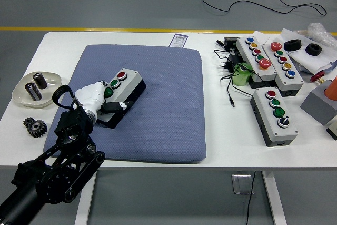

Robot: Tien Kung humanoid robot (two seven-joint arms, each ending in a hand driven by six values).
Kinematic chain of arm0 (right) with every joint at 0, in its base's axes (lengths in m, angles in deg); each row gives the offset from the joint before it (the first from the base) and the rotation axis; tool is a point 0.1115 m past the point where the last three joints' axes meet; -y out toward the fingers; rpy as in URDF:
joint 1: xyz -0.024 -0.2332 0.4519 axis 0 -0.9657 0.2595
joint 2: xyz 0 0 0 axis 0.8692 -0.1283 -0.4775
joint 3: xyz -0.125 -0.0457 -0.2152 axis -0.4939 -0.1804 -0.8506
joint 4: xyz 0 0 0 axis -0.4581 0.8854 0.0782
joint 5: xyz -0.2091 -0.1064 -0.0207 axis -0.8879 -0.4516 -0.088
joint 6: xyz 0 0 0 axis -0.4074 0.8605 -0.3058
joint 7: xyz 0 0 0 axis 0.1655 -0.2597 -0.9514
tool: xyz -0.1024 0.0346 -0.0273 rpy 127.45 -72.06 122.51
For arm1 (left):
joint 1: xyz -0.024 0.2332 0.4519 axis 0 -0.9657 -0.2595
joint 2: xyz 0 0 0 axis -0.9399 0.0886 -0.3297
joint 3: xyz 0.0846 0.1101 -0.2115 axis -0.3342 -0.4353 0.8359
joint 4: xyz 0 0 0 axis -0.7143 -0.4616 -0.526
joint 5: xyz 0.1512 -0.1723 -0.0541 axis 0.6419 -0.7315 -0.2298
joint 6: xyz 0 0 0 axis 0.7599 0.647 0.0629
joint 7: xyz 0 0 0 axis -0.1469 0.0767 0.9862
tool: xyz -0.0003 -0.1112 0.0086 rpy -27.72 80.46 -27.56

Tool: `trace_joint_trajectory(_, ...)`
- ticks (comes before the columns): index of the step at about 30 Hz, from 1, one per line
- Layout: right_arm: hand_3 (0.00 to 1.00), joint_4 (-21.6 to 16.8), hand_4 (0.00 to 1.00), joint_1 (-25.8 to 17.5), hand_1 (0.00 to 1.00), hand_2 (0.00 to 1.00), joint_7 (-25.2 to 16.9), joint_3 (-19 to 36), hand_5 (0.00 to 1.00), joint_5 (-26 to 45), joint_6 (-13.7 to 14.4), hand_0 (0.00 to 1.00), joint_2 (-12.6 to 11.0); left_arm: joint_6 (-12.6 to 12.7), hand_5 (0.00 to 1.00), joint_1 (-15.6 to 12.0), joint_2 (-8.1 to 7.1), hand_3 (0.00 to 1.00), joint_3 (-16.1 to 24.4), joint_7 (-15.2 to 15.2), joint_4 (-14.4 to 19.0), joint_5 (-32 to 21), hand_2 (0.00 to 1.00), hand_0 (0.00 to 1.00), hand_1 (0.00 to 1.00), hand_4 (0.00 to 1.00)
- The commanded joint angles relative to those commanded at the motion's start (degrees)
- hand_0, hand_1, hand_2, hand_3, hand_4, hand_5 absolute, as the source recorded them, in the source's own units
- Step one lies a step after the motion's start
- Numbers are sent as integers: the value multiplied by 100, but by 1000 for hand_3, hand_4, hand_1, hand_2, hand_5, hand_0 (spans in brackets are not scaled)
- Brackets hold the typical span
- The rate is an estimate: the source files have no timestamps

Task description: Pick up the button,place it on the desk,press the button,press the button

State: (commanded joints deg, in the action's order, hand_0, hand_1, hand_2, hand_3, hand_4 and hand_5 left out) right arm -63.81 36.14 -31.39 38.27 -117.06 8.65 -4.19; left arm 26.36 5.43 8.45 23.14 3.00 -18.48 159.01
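Head view, left hand (100, 98) fingers curled around the button box (122, 92), box on the blue mat's (158, 114) left half, bare mat to its right, dish (23, 85) and gear (35, 126) near the table's (221, 135) left edge.

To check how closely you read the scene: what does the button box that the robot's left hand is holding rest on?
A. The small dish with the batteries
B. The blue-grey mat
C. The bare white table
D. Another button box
B: the button box gripped by the left hand lies on the blue-grey mat, apart from the dish and the other button boxes on the right.
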Motion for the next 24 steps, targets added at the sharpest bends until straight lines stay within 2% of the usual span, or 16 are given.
trace_joint_trajectory(5,594,0,437,6,651,680,3,7,298,1,0,652,-1,289,2,94,-336,232,-384,0,54,0,33,2,2,219)
trace_joint_trajectory(9,594,0,437,13,651,679,12,15,298,2,2,652,5,574,2,198,-678,226,-721,71,105,0,23,2,2,228)
trace_joint_trajectory(14,594,0,437,20,651,679,21,24,298,-12,1,652,10,948,2,336,-1117,226,-1215,431,151,0,23,2,2,228)
trace_joint_trajectory(17,595,0,437,19,651,679,25,35,297,-27,-1,652,10,1056,2,383,-1313,217,-1457,636,168,0,17,2,2,235)
trace_joint_trajectory(20,595,0,437,17,651,679,30,44,297,-31,0,652,16,1220,2,412,-1453,217,-1667,805,164,0,17,2,2,235)
trace_joint_trajectory(24,595,0,437,0,652,679,42,44,296,-47,-3,652,22,1619,2,433,-1620,215,-1904,1141,182,0,17,2,2,245)
